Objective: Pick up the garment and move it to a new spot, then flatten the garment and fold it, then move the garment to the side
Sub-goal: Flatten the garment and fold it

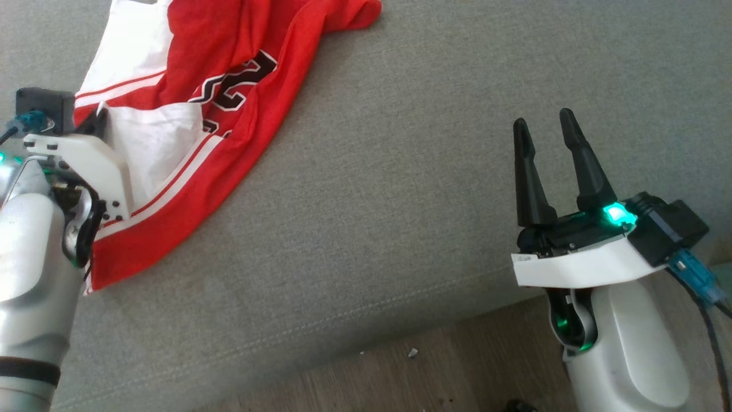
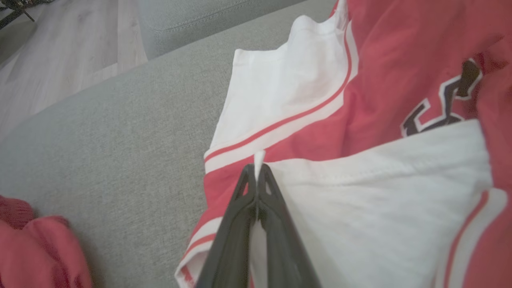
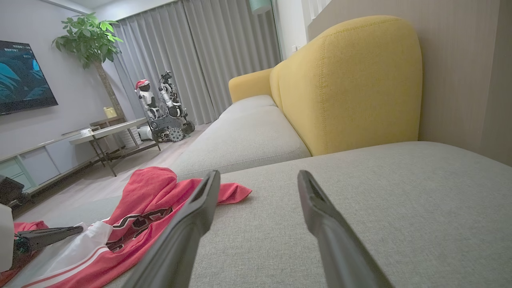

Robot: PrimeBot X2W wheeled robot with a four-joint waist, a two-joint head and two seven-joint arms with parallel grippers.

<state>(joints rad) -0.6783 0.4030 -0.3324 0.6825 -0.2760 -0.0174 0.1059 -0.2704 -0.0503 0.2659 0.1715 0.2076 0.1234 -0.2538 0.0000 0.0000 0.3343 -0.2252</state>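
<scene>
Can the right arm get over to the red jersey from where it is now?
Probably yes. The right pincer is open above the bare grey sofa cushion, with nothing between it and the jersey. The left pincer is shut on a white fold at the jersey's far side.

Soft, even daylight casts faint shadows in the head view; the left wrist view is washed-out and blurred along its bottom, the right wrist view dimmer, edges bowed.
</scene>
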